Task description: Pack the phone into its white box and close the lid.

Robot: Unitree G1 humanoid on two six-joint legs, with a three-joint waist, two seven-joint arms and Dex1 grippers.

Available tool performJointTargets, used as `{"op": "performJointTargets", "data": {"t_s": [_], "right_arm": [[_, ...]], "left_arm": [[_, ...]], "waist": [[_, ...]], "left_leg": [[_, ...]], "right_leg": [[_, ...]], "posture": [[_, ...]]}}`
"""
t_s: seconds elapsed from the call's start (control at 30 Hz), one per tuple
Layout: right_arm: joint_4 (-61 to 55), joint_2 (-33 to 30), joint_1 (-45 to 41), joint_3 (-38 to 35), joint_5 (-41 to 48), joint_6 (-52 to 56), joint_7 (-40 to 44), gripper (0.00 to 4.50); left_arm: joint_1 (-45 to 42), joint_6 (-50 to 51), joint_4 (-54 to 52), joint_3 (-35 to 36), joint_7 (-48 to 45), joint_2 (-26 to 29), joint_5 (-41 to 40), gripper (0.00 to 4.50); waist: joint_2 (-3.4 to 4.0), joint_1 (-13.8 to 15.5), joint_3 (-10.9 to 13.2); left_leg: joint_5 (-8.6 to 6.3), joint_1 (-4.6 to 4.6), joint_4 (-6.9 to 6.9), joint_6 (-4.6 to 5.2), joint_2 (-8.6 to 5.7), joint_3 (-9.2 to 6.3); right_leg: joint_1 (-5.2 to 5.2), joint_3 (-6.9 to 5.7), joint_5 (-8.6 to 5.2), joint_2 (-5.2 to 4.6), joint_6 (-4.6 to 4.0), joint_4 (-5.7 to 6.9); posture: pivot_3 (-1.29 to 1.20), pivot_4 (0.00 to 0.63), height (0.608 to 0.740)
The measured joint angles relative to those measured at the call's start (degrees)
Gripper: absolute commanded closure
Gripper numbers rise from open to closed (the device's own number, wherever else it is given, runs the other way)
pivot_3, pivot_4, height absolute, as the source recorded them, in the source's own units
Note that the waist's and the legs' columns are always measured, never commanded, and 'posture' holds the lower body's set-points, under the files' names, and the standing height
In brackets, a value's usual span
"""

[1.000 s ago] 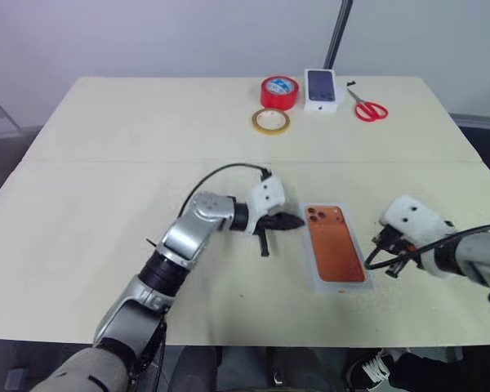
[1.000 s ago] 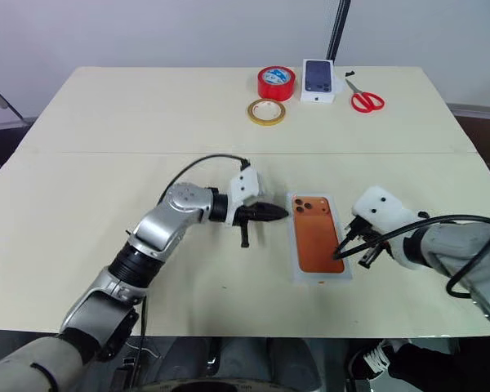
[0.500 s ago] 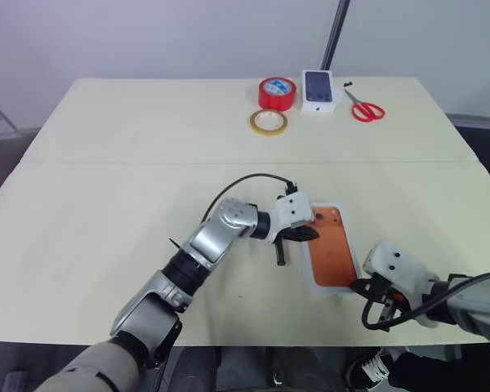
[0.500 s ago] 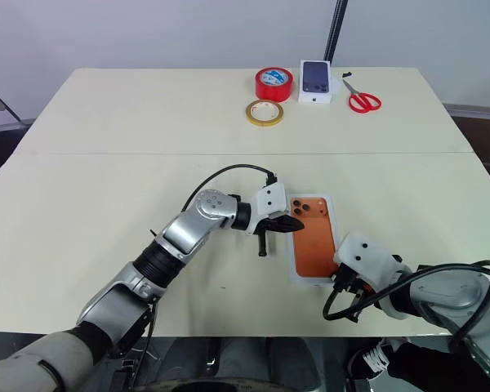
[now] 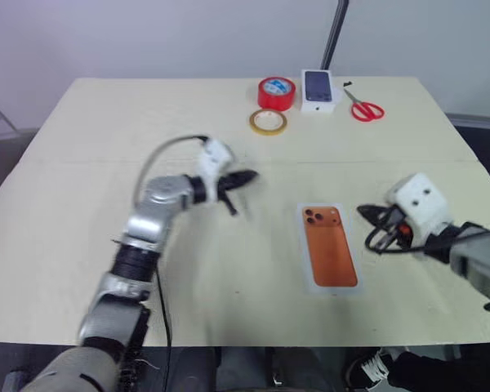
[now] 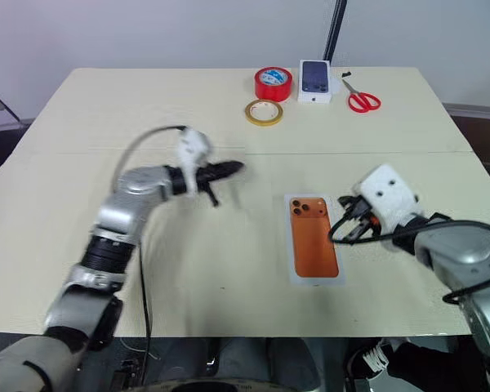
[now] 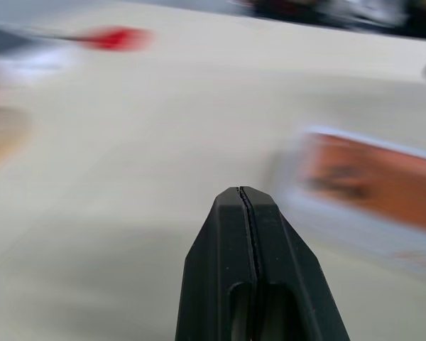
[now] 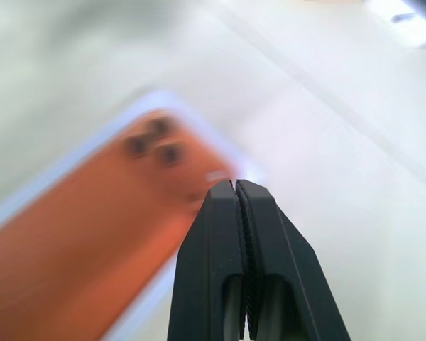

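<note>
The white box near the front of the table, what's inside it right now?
What's inside is out of sight: the orange phone on the white box is a picture printed on its lid, camera lenses toward the far end. The lid hides the box's inside; only its white border shows around the picture. The box is closed.

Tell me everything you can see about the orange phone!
The phone is slim and orange with rounded corners, pictured from the back. A cluster of dark camera lenses sits at its far corner, toward the robot's left. It looks smooth and matte. It is printed on the white box's closed lid, whose thin border frames it all round, on the table's near right part. Nothing else touches it: the right gripper, shut, is just beside it. The real phone is out of sight.
</note>
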Motion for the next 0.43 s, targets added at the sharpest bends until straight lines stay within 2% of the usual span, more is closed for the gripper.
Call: {"op": "performJointTargets", "data": {"t_s": [0.1,0.2,0.43], "right_arm": [[5.95,3.56,-3.10,0.40,-0.58,-3.19,0.18,4.43],[9.51,5.71,-4.67,1.02,-0.30,-5.95,1.78,4.43],[13.36,7.10,-4.84,1.65,0.51,-9.56,5.96,4.43]], "left_arm": [[4.37,1.52,-1.89,5.59,2.27,4.69,-1.05,4.50],[8.84,2.42,-3.60,8.31,4.11,7.11,-1.32,4.50],[15.18,4.32,-8.63,11.38,8.03,8.46,-2.64,4.50]], "waist": [[0.00,0.17,0.01],[-0.01,0.58,0.02],[0.00,0.22,0.02]], "left_leg": [[0.00,-0.02,0.00,0.00,-0.02,0.00],[0.00,-0.06,0.07,0.00,-0.07,-0.03],[0.00,-0.05,0.05,0.00,-0.04,-0.03]], "right_leg": [[0.00,0.00,0.00,-0.07,0.00,-0.01],[0.02,-0.02,0.00,-0.13,0.00,0.00],[0.01,-0.02,0.00,-0.14,0.00,0.01]], "posture": [[0.00,0.150,0.740],[0.00,0.150,0.740],[0.00,0.150,0.740]]}}
